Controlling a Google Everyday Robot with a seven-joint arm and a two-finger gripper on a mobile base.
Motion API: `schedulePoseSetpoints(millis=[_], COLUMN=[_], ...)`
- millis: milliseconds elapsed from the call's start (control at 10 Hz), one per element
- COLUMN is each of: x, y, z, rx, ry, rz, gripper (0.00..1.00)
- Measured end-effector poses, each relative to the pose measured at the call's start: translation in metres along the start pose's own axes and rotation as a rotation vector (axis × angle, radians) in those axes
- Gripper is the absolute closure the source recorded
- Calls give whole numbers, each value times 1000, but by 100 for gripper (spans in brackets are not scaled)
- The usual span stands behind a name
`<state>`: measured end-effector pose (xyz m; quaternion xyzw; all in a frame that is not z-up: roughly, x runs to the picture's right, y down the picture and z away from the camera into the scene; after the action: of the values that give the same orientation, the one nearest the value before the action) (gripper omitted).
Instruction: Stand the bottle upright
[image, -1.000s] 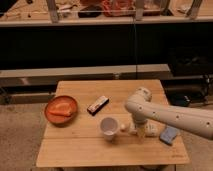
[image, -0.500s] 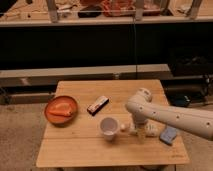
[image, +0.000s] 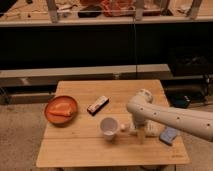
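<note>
Sitting at bottle (image: 142, 134), end effector (image: 134, 127) beside cup (image: 108, 128)

The bottle (image: 140, 133) is small, whitish plastic, with a pale round cap (image: 123, 128) and a yellowish-tan label (image: 142, 134). It seems to lie on its side rather than stand, cap pointing toward 9 o'clock. It rests on the wooden surface (image: 90, 150), at about 4 o'clock from the surface's middle. The claw (image: 133, 127) sits right over its midsection, hiding part of the body.
</note>
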<state>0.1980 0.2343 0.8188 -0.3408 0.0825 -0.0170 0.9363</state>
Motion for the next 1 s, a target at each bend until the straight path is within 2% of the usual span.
schedulePoseSetpoints(millis=[100,200,500,700,1000], x=[-1,-2,-8,-13,-17], y=[0,-1,-2,-3,-6], z=[0,0,0,-2,-4], rx=[2,4,11,15,18], ry=[3,7,21,27,29], rz=[-5,-7,-17,-29,-38], gripper=[43,44,44,38,39])
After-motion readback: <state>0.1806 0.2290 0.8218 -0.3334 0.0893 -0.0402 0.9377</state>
